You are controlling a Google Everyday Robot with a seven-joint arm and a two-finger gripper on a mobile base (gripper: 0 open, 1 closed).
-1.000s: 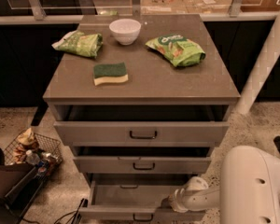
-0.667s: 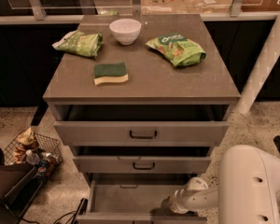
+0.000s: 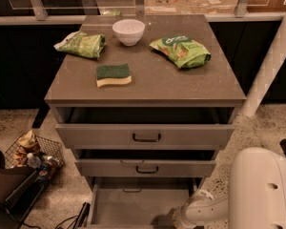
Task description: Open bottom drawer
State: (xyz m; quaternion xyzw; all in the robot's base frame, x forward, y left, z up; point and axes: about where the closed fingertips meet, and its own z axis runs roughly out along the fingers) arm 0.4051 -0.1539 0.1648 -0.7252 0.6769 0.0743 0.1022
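On the floor at the picture's 8 o'clock stands a wire basket [image 3: 35,152] holding bottles and scraps, with a dark bag [image 3: 7,182] just beside it towards 7 o'clock.

The grey desk [image 3: 195,87] fills the middle. Taking its top as the dial, with 12 at the far edge, a green packet [image 3: 82,44] lies at 10 o'clock. A sponge [image 3: 113,75] with a green top and a yellow underside lies near the centre, slightly towards 8 o'clock. A white bowl [image 3: 128,31] stands upright at 12 o'clock, and a second green snack bag [image 3: 181,50] lies at 2 o'clock. None of the four touch.

Below the top, the top drawer [image 3: 105,136] and the middle drawer [image 3: 181,168] each stand slightly ajar, each with a black handle at the middle of its front.

The bottom drawer [image 3: 128,209] sits at the picture's 6 o'clock, drawn far out from the cabinet so that its pale grey inside lies open to view. Its front is cut off by the lower edge.

The claw [image 3: 177,218] hangs at the drawer's right front corner, at 5 o'clock in the picture, on a white forearm reaching in from the robot's white body [image 3: 262,190] at 4 o'clock. Whether the claw is wide or narrow cannot be told.

A white post [image 3: 271,66] slants at 3 o'clock.
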